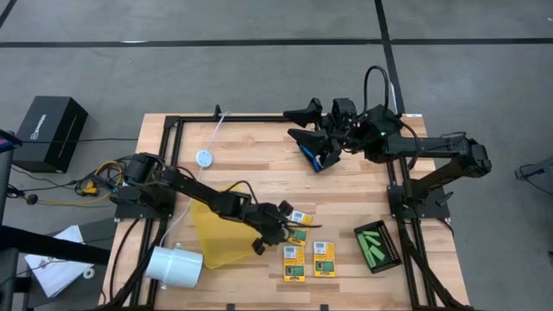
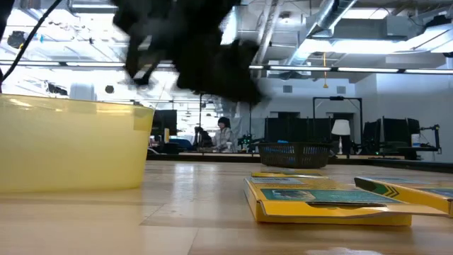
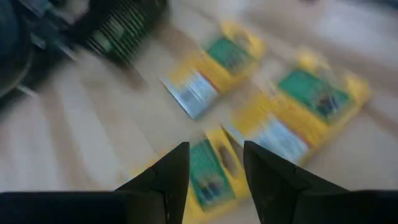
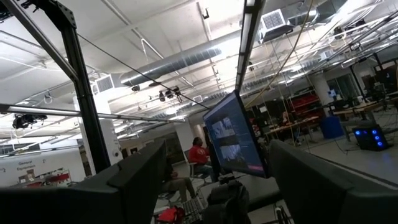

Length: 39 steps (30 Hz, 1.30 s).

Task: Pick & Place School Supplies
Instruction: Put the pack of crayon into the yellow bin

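Open-plan robotics laboratory: exposed ceiling ducts (image 4: 180, 62) and strip lights (image 4: 249, 37), rows of monitors (image 2: 396, 131), a seated person (image 4: 199, 152) at a workstation, and a wooden bench (image 1: 259, 164) on grey concrete floor (image 1: 259, 60).

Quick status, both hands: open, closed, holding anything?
Left hand: open, holding nothing, above a crayon box on the table.
Right hand: open, holding nothing, raised at the table's far side.

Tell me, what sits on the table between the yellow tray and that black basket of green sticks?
In the high view, three yellow-and-green crayon boxes lie between the yellow tray and the black basket.
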Tool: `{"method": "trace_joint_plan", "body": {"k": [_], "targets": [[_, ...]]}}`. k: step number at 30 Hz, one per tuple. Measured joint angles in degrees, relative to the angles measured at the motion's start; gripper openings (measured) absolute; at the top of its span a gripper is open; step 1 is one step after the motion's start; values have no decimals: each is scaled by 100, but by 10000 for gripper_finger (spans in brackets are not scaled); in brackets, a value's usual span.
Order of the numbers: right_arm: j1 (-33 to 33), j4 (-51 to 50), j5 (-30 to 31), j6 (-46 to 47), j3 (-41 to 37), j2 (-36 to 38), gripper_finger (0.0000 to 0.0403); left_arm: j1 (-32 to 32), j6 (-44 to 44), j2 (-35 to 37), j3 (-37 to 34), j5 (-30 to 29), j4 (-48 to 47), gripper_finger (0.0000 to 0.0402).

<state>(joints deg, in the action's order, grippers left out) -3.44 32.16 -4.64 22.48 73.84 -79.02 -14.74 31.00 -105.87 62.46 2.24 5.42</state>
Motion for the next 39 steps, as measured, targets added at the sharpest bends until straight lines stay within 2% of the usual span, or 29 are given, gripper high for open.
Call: {"method": "trace_joint_plan", "body": {"k": [7,9,13,20,27,32,39], "targets": [[-42,75,-208,-12,39,56,276,312,-649,186,670,619,-227,142],[-55,127,-287,-37,46,98,276,410,-649,109,686,585,-104,141],[-136,90,-319,-58,46,204,276,565,-621,-511,653,525,-82,131],[-302,-112,-641,-10,46,328,276,527,-616,-1292,661,213,684,111],[-310,-373,-769,4,46,356,276,307,-397,-1334,654,155,743,106],[-310,-451,-903,4,46,354,276,103,38,-1334,635,120,270,106],[-306,-502,-908,4,46,354,276,37,180,-1334,522,116,255,107]]}}
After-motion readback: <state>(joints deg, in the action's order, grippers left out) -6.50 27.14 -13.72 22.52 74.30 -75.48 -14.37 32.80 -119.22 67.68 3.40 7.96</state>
